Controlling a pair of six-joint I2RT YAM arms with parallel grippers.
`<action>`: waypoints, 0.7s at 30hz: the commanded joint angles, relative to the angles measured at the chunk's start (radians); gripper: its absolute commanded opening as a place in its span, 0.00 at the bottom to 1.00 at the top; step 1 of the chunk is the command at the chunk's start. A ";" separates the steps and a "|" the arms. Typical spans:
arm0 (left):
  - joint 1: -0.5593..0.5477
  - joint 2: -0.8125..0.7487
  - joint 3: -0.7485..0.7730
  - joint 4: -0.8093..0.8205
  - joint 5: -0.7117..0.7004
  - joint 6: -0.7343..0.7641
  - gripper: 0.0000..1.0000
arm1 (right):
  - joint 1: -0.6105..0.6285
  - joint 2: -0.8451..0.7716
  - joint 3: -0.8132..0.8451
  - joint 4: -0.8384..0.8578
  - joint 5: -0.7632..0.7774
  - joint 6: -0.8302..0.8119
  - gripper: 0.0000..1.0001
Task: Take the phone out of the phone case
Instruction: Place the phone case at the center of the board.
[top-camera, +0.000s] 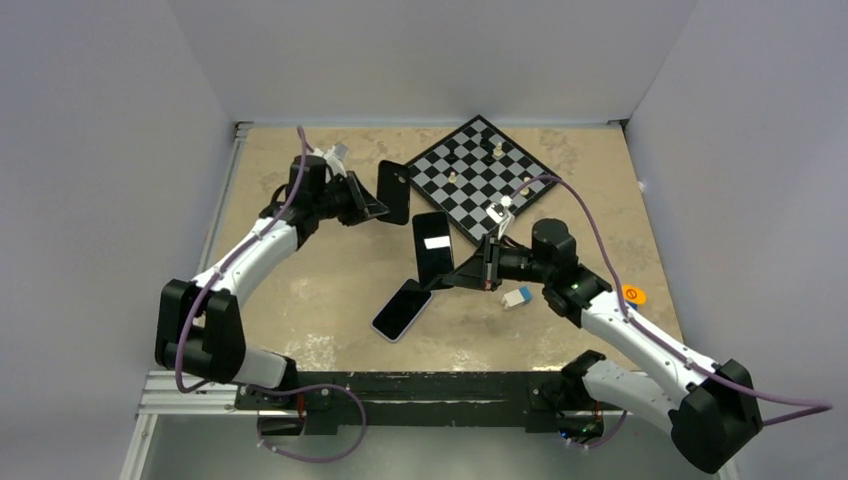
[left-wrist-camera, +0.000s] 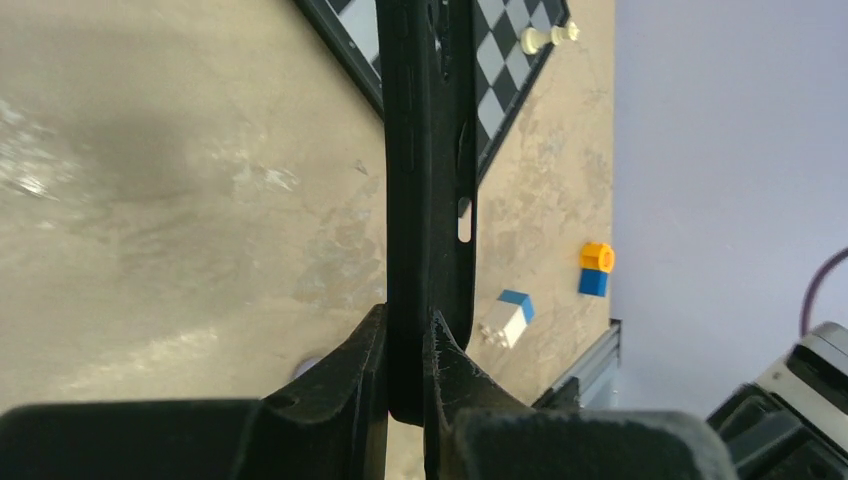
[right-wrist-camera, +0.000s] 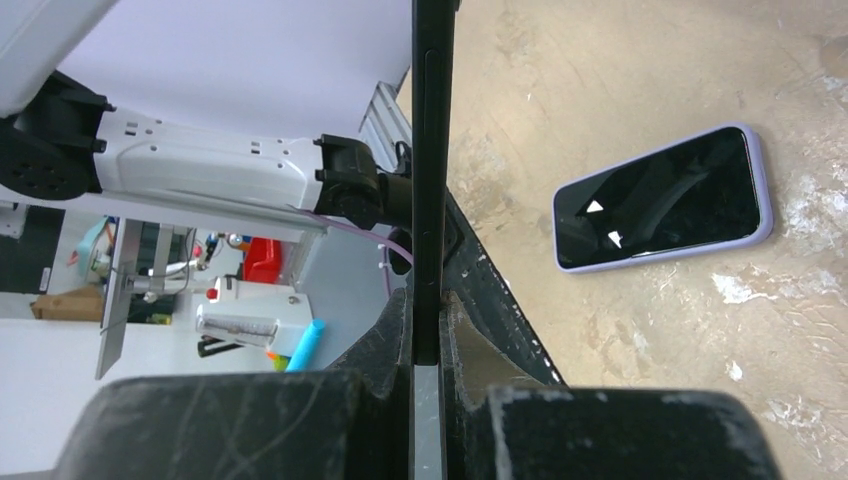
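Phone case (top-camera: 393, 192): matte black shell with a slotted rim, pinched by the left gripper (left-wrist-camera: 407, 325), just left of the chessboard (top-camera: 480, 185). Phone (top-camera: 433, 245): thin glossy slab, clamped edge-on by the right gripper (right-wrist-camera: 427, 312), below the chessboard's near-left edge.

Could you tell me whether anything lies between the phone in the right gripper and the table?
Possibly: another phone, in a lilac case, lies flat on the table right by the lower end of the phone held by the right gripper.

case (left-wrist-camera: 425, 150): top cut off at 12 o'clock, my left wrist view; phone (right-wrist-camera: 432, 150): same, right wrist; chess pieces (top-camera: 497, 149): too small to identify.
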 joint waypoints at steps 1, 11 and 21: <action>0.059 0.067 0.173 -0.210 0.024 0.227 0.00 | -0.001 -0.056 0.048 0.008 0.010 -0.039 0.00; 0.158 0.358 0.491 -0.343 0.126 0.322 0.00 | -0.003 -0.227 0.012 -0.111 0.108 -0.054 0.00; 0.194 0.534 0.629 -0.376 0.137 0.308 0.00 | -0.002 -0.332 0.002 -0.222 0.158 -0.060 0.00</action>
